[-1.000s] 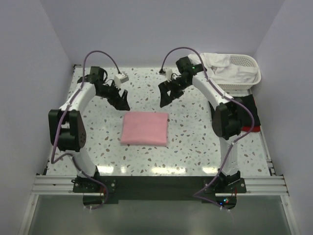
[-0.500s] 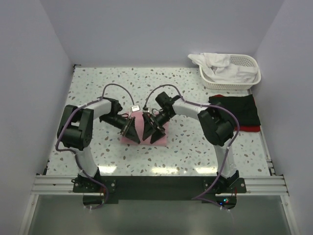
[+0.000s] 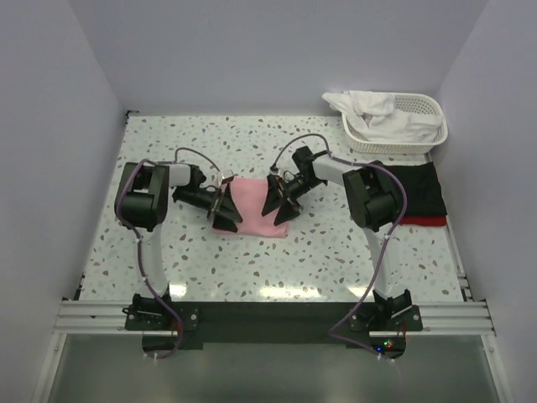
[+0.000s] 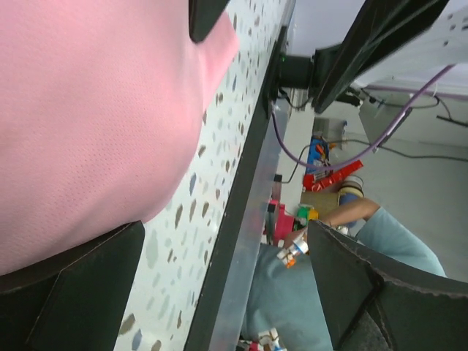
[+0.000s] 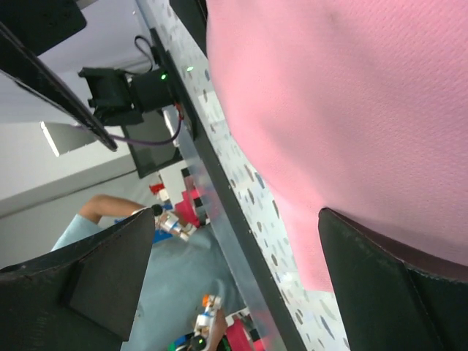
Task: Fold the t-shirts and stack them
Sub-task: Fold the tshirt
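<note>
A light pink t-shirt [image 3: 256, 207] is seen lying folded into a flat rectangle near the middle of the speckled tabletop [image 3: 352, 243]. It is flanked by both arms, which are bent low over the surface. The left gripper [image 3: 226, 220] is placed at the shirt's left edge and the right gripper [image 3: 279, 210] at its right edge, each overlapping the cloth in the top view.

In the left wrist view the pink cloth [image 4: 88, 110] fills the upper left, and the two dark fingers [image 4: 66, 292] are spread wide apart — nothing is clamped between them. The same is shown by the right wrist view: the pink fabric [image 5: 351, 95] is spread across the upper right, with the fingers [image 5: 395, 292] held wide apart at either side. Whether any finger is slid under the cloth cannot be told.

At the far right corner a white lattice basket [image 3: 424, 138] is set, with a white t-shirt [image 3: 377, 113] heaped in it. Just in front of it a black t-shirt [image 3: 415, 189] is laid flat on a red t-shirt [image 3: 424, 221] — only a red strip is visible at the near edge.
</note>
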Controlling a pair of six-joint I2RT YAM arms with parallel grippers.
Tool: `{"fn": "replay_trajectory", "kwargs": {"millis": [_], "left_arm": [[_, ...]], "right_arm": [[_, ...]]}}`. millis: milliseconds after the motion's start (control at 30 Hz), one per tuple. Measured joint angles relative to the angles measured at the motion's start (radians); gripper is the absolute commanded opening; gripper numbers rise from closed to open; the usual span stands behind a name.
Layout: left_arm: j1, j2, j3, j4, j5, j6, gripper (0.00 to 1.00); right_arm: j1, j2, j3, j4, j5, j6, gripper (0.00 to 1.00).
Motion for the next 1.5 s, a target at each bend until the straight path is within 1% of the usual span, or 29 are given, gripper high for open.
{"fn": "replay_trajectory", "kwargs": {"millis": [100, 167, 300, 400, 567, 633, 733, 833, 933, 1033, 1167, 1300, 1367, 1433, 1500], "left_arm": [[0.0, 0.045, 0.101, 0.035, -0.007, -0.088, 1.0], [0.0, 0.062, 0.147, 0.051, -0.007, -0.118, 1.0], [0.001, 0.048, 0.172, 0.077, -0.026, -0.115, 1.0], [0.001, -0.004, 0.172, 0.081, -0.066, -0.099, 1.0], [0.003, -0.116, 0.172, 0.082, -0.096, -0.087, 1.0], [0.007, -0.121, 0.175, 0.083, -0.097, -0.088, 1.0], [0.019, -0.073, 0.185, 0.095, -0.1, -0.101, 1.0], [0.029, -0.01, 0.182, 0.121, -0.105, -0.127, 1.0], [0.043, 0.013, 0.144, 0.151, -0.066, -0.149, 1.0], [0.069, 0.012, 0.092, 0.159, -0.029, -0.15, 1.0], [0.094, 0.012, 0.055, 0.144, -0.005, -0.136, 1.0], [0.095, 0.012, 0.066, 0.098, -0.004, -0.067, 1.0], [0.095, 0.011, 0.096, 0.04, -0.017, -0.002, 1.0], [0.09, 0.01, 0.156, -0.019, -0.053, 0.069, 1.0], [0.08, -0.006, 0.227, -0.035, -0.088, 0.1, 1.0]], "right_arm": [[-0.015, 0.023, 0.066, -0.041, 0.031, -0.014, 0.99], [-0.019, 0.04, 0.131, -0.08, 0.063, -0.045, 0.99], [-0.02, 0.049, 0.238, -0.137, 0.132, -0.124, 0.99], [-0.009, 0.028, 0.265, -0.15, 0.132, -0.126, 0.99], [0.063, -0.056, 0.234, -0.1, 0.123, -0.066, 0.99], [0.099, -0.076, 0.219, -0.069, 0.108, -0.039, 0.99], [0.138, -0.063, 0.21, -0.023, 0.101, -0.005, 0.99], [0.137, -0.02, 0.199, 0.021, 0.101, 0.02, 0.99], [0.112, 0.03, 0.154, 0.056, 0.106, 0.023, 0.99], [0.07, 0.05, 0.09, 0.062, 0.014, 0.032, 0.99], [0.036, 0.045, 0.063, 0.048, -0.027, -0.011, 0.99], [0.021, 0.035, 0.061, -0.015, -0.026, -0.08, 0.99], [0.018, 0.032, 0.083, -0.077, -0.015, -0.118, 0.99], [0.016, 0.032, 0.145, -0.161, 0.002, -0.153, 0.99], [0.013, 0.029, 0.213, -0.18, 0.005, -0.159, 0.99]]}}
